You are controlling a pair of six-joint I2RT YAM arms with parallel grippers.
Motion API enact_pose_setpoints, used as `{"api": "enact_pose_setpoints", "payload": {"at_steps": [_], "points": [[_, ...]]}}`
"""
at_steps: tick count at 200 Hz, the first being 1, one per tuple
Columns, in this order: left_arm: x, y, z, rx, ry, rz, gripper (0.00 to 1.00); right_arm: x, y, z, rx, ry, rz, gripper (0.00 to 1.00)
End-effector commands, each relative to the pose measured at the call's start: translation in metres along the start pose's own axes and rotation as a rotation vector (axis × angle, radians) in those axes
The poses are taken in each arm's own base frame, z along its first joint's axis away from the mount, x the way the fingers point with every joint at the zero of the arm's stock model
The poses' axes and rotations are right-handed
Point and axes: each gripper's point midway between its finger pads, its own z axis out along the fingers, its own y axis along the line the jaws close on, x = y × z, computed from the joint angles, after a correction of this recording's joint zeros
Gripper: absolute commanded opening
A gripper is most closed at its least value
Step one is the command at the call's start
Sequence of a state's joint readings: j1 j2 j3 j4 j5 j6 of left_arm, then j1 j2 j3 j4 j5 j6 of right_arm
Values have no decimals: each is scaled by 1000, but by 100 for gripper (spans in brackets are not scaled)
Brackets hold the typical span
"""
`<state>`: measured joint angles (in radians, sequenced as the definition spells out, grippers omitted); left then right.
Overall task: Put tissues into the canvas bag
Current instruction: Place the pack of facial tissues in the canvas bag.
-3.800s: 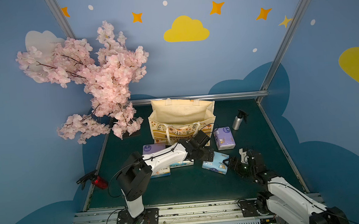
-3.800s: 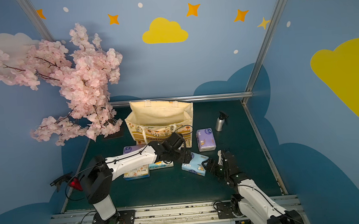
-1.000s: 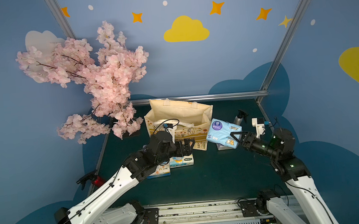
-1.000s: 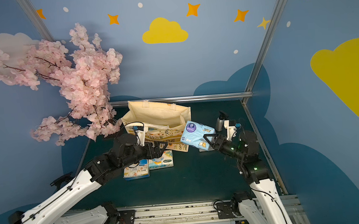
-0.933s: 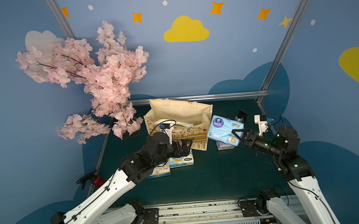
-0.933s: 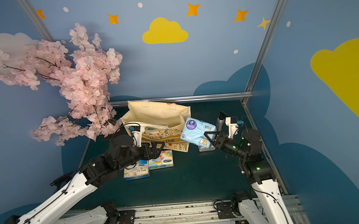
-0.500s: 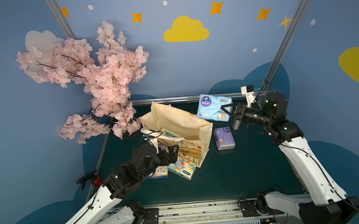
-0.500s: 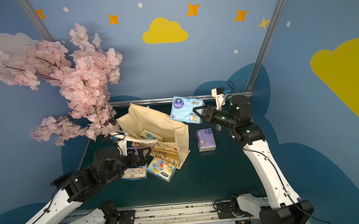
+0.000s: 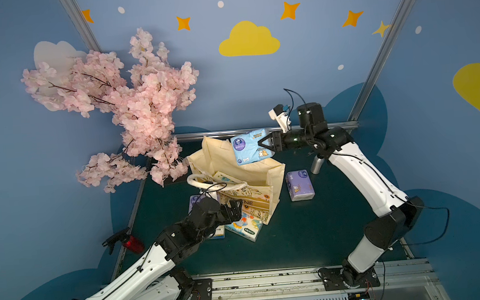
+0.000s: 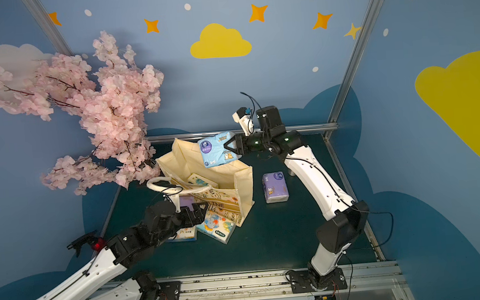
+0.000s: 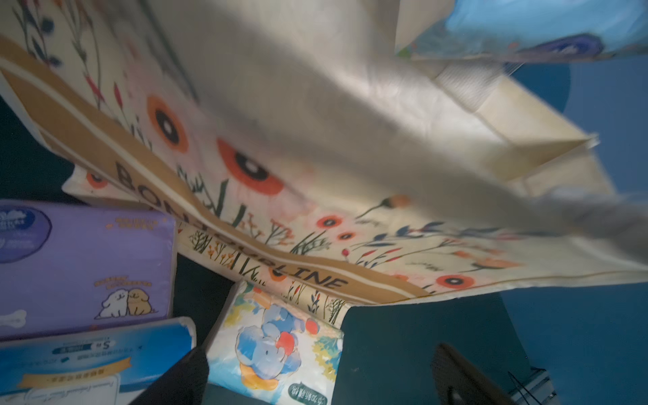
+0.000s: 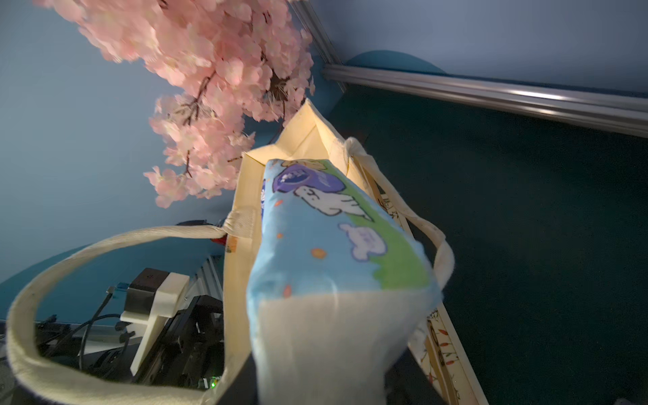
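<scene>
Your left end effector (image 9: 233, 211) hangs spread wide and empty just in front of the canvas bag (image 9: 264, 181), near the elephant-print tissue pack (image 9: 246, 227) at its foot. Above the bag's open mouth, your right end effector (image 9: 259, 148) clamps the light blue tissue pack (image 9: 246, 151). A purple tissue pack (image 9: 299, 184) lies on the table (image 9: 312, 233) right of the bag.

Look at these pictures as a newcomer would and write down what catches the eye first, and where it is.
The big pink blossom tree stands out first, spreading over the far left corner of the table. Next comes the light blue tissue pack, pinched at one end by the right pincer and hanging over the open mouth of the tilted canvas bag mid-table.
</scene>
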<state>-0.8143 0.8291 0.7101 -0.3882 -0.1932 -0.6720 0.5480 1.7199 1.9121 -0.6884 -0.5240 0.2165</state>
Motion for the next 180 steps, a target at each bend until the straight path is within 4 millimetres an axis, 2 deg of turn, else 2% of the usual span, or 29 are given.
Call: {"api": "enact_pose_setpoints", "payload": {"at_steps": [1,63,103,126,147,167,180], "points": [[19,20,15,-42,10,-71,100,28,-5,10,116,142,-140,37],[53,45,26,-83,36,-121,100,54,-7,38,230,313,-335,37],[95,67,37,-185,105,-98,100,68,-18,40,288,397,-404,38],[119,80,42,-246,170,-95,100,86,-20,51,316,483,-461,41],[131,85,44,-260,188,-77,100,98,-25,59,327,526,-458,50],[138,91,43,-281,196,-53,100,102,-29,66,337,544,-450,56],[137,92,41,-290,194,-36,100,98,-33,66,362,535,-436,63]]}}
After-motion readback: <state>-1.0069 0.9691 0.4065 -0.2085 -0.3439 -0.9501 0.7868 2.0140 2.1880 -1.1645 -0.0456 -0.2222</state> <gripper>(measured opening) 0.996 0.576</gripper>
